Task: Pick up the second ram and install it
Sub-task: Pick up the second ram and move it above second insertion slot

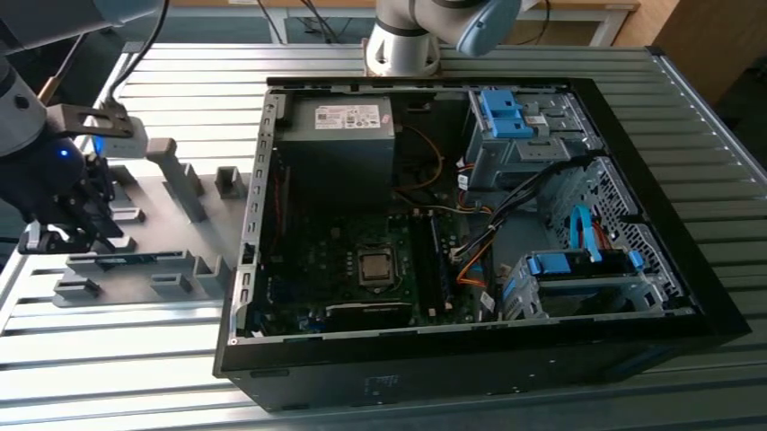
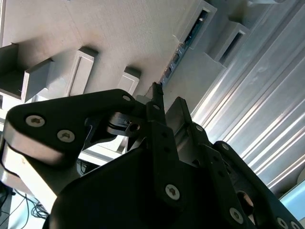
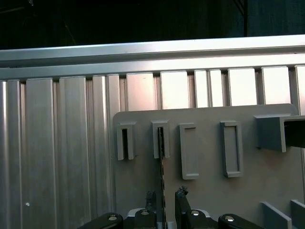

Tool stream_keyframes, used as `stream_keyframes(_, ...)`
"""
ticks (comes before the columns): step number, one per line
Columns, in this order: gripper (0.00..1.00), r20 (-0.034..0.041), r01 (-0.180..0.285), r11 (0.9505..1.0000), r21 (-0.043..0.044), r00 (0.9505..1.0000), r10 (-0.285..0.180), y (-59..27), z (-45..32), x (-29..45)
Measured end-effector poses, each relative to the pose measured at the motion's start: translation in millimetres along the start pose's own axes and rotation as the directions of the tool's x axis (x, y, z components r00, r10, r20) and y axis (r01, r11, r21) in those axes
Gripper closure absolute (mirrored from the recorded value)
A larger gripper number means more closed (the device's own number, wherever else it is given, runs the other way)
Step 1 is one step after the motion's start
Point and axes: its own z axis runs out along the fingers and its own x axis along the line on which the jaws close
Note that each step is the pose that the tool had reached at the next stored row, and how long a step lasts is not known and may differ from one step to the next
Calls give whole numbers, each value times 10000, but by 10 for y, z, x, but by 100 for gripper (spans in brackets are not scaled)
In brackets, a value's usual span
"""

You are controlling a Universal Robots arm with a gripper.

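Observation:
The second ram (image 3: 162, 162) stands on edge in a slot block of the grey fixture plate (image 3: 209, 191). In the first wrist view it is a thin dark line running down between my fingertips. My gripper (image 3: 166, 196) is open and straddles the ram's near end, with one finger close beside it and a small gap to the other. In the second wrist view the ram (image 2: 185, 45) is a blue-green strip in its slot just beyond my gripper (image 2: 167, 98). In the exterior view my gripper (image 1: 66, 229) hangs over the fixture plate (image 1: 156, 211) at that view's left, above the ram (image 1: 126, 261).
An open computer case (image 1: 671, 296) lies on the ribbed metal table (image 1: 120, 359), with its motherboard (image 1: 359, 269) exposed. Grey fixture blocks (image 1: 186, 184) rise from the plate near my gripper. Blue drive brackets (image 1: 509, 112) and cables sit in the case.

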Motion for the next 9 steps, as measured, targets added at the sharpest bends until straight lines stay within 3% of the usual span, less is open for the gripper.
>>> stream_keyframes(9,70,-8,91,10000,4,10000,-91,0,75,2)
